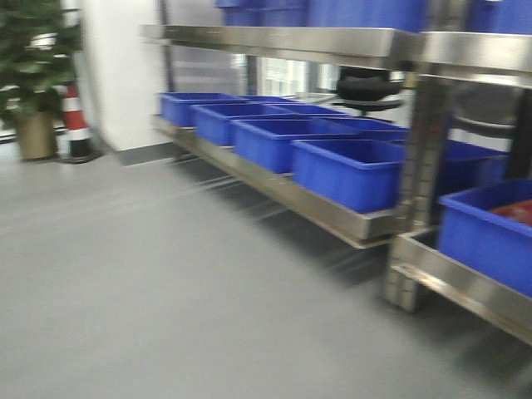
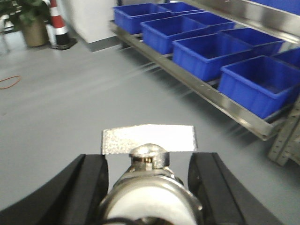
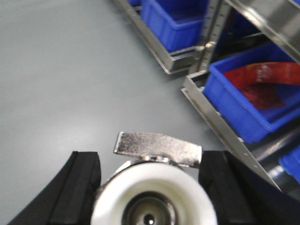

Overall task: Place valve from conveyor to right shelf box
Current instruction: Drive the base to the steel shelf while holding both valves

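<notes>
**A valve in each gripper, beside the shelves**

The left gripper (image 2: 150,159) is clenched on the left valve (image 2: 150,197). Its black fingers (image 2: 89,187) press the silvery round body from both sides. The valve's flat metal handle (image 2: 147,139) points forward over the grey floor (image 2: 70,108).

The right gripper (image 3: 150,157) likewise grasps the right valve (image 3: 154,201), whose whitish ring faces the camera, with its handle (image 3: 157,148) on top.

A steel shelf (image 1: 274,187) carries a row of blue boxes (image 1: 349,170) along its front edge (the front view is motion-blurred). In the right wrist view, a blue box (image 3: 234,105) at the end of the next shelf, beside the upright post (image 3: 206,37), holds something red (image 3: 262,82).

A potted plant (image 1: 33,75) and a striped cone (image 1: 75,116) stand by the far wall.
</notes>
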Motion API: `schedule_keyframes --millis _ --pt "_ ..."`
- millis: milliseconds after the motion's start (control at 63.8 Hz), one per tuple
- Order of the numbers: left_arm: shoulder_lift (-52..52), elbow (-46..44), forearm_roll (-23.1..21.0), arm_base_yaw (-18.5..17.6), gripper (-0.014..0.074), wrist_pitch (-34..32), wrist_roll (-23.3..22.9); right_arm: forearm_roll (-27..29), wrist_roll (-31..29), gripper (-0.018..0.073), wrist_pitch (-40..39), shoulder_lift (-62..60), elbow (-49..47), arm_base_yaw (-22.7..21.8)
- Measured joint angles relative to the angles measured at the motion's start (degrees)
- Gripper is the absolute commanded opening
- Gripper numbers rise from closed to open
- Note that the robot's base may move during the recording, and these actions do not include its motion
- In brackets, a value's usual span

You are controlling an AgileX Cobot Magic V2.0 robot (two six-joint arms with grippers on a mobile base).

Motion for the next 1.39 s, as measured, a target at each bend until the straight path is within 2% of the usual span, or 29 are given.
schedule_keyframes --millis 1395 --pt "0.03 0.0 -0.27 0.0 -0.0111 -0.35 0.0 -0.11 0.0 -0.0154 0.0 0.0 0.0 0.0"
